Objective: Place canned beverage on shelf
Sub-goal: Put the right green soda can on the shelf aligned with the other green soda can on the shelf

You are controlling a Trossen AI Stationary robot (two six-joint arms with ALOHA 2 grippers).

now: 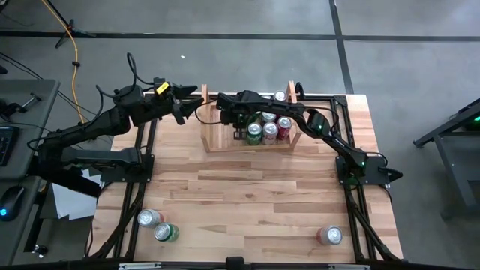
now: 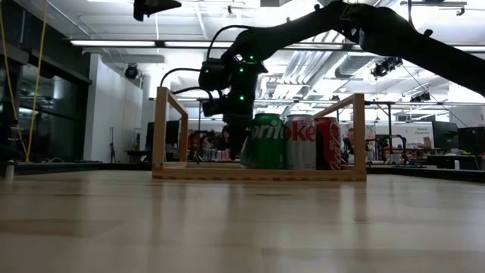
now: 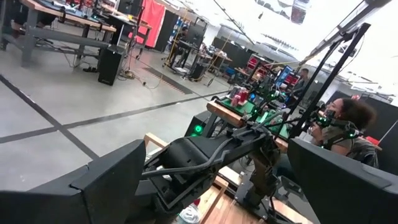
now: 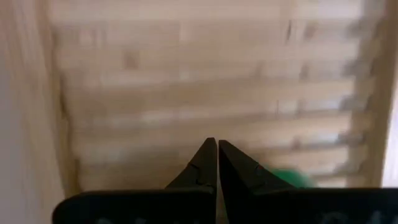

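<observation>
Pale wood forms the shelf (image 1: pixel 214 142), a low rack with two upright side boards, standing at the far middle of the wooden surface (image 1: pixel 255 202). Inside it, toward its right end, stand several cans: a green Sprite can (image 2: pixel 266 141), a silver Diet Coke can (image 2: pixel 301 142) and a red can (image 2: pixel 327 142) in the front row, touching side by side, with more behind them. The right tool (image 4: pixel 217 163), its two dark fingers pressed together and holding nothing, hangs over the shelf's empty left part, just beside the cans. The left tool (image 1: pixel 196 100), fingers spread wide and empty, hovers just beyond the shelf's left side board. Near the front edge, well apart from the shelf, stand a silver can (image 1: pixel 149 218) and a green can (image 1: pixel 166 232) at the left, and a red can (image 1: pixel 329 235) at the right.
</observation>
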